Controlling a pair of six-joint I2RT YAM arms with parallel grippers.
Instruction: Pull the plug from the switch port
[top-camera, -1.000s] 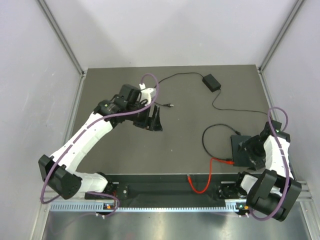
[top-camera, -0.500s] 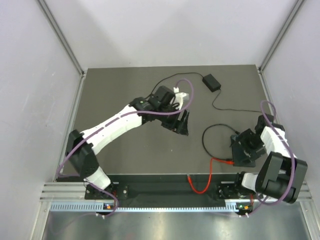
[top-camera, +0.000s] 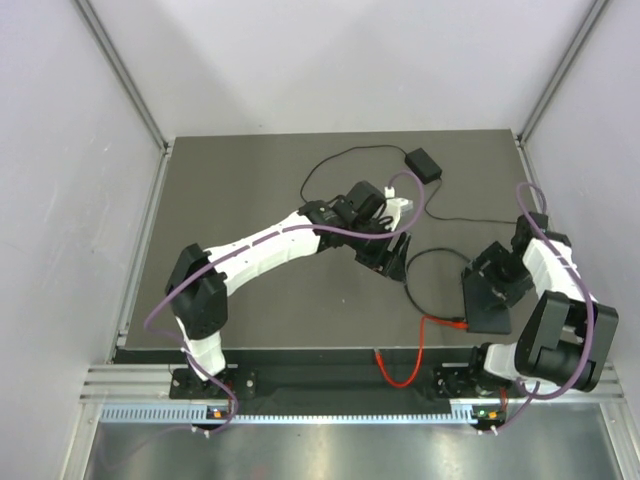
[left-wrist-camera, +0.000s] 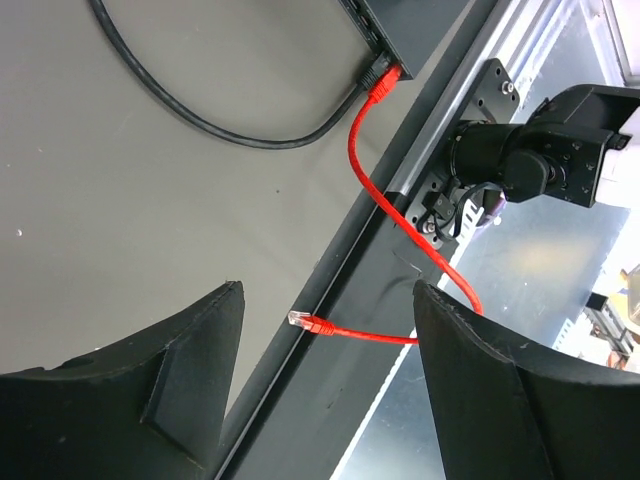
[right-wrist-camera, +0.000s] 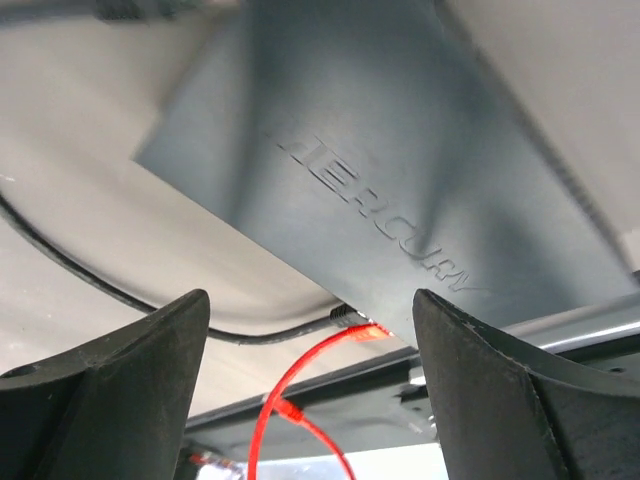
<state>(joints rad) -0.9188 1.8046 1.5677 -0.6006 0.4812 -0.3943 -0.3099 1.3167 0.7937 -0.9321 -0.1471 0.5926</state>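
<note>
The flat black switch box (top-camera: 489, 306) lies at the right front of the table; it also shows in the right wrist view (right-wrist-camera: 400, 170) and in the left wrist view (left-wrist-camera: 405, 25). A red plug (top-camera: 457, 323) and a black plug (right-wrist-camera: 343, 316) sit side by side in ports on its near left edge; the red plug also shows in the wrist views (left-wrist-camera: 383, 84) (right-wrist-camera: 366, 333). My right gripper (top-camera: 497, 273) (right-wrist-camera: 310, 295) is open, just above the box's far part. My left gripper (top-camera: 392, 257) (left-wrist-camera: 328, 290) is open and empty, left of the box above the table.
The red cable (top-camera: 402, 374) loops over the front rail, its loose clear-tipped end (left-wrist-camera: 300, 320) lying at the table's edge. A black cord (top-camera: 412, 277) loops left of the box. A small power brick (top-camera: 422, 163) with thin cords lies at the back.
My left arm has swung right across the table, from the left middle to just left of the switch box. My right gripper has shifted a little farther back over the box.
</note>
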